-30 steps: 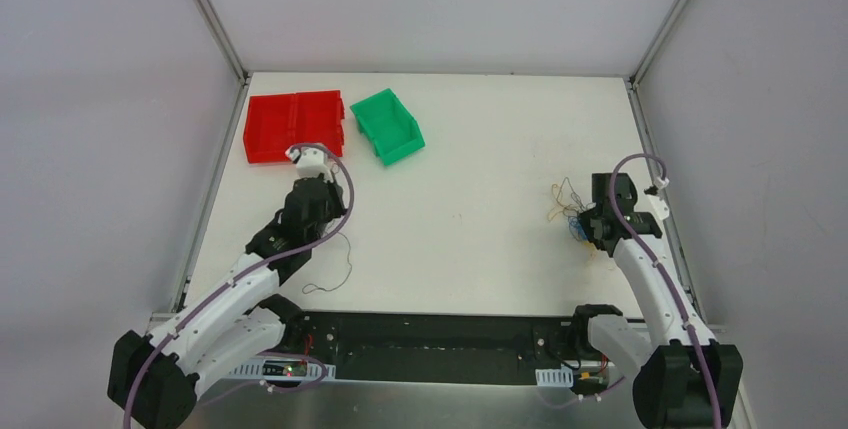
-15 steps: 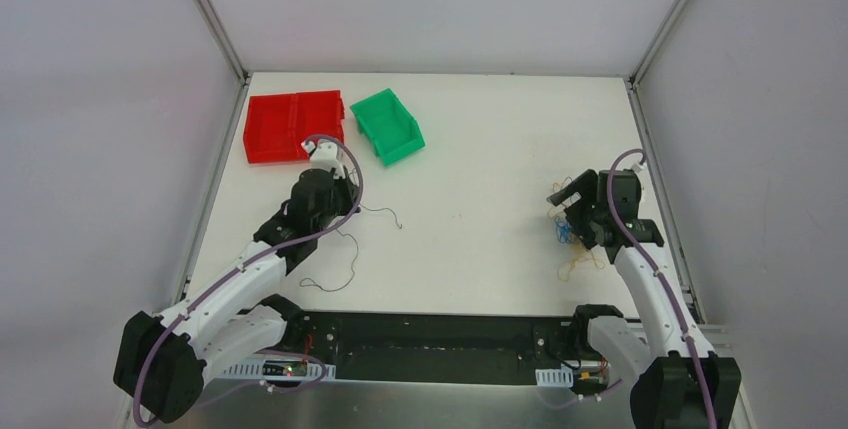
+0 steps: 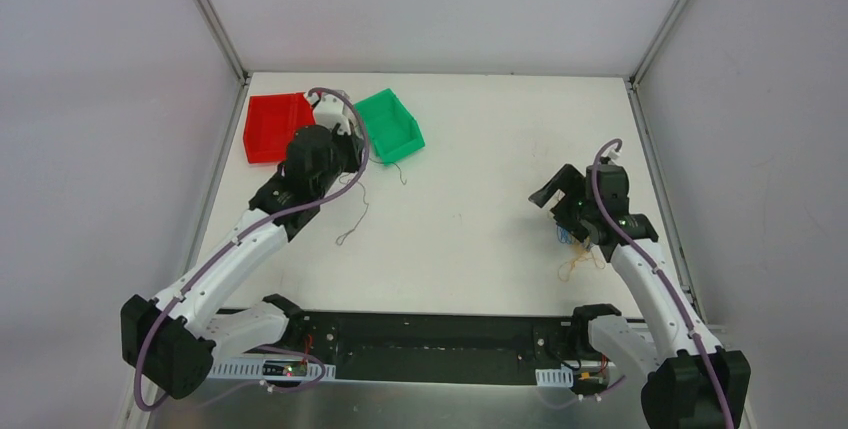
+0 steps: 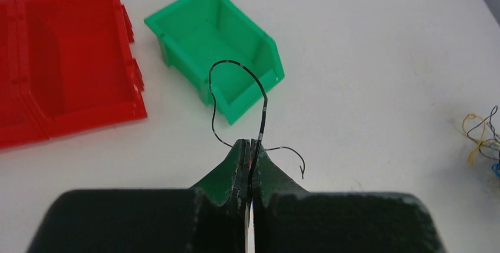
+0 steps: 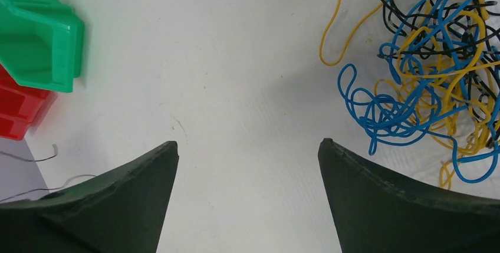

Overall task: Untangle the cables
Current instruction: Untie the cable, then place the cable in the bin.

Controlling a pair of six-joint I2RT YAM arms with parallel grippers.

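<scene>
Left wrist: left fingers (image 4: 233, 167) clamp one separated dark cable (image 4: 233, 62), green bin (image 4: 194, 29) at eleven o'clock. Right fingers (image 5: 365, 176), apart, next need a strand from the clump (image 5: 424, 70).

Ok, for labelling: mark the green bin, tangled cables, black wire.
green bin (image 4: 219, 32), left wrist view, inner floor
tangled cables (image 5: 433, 46), right wrist view, clump's middle
black wire (image 4: 233, 62), left wrist view, loop's top
</scene>
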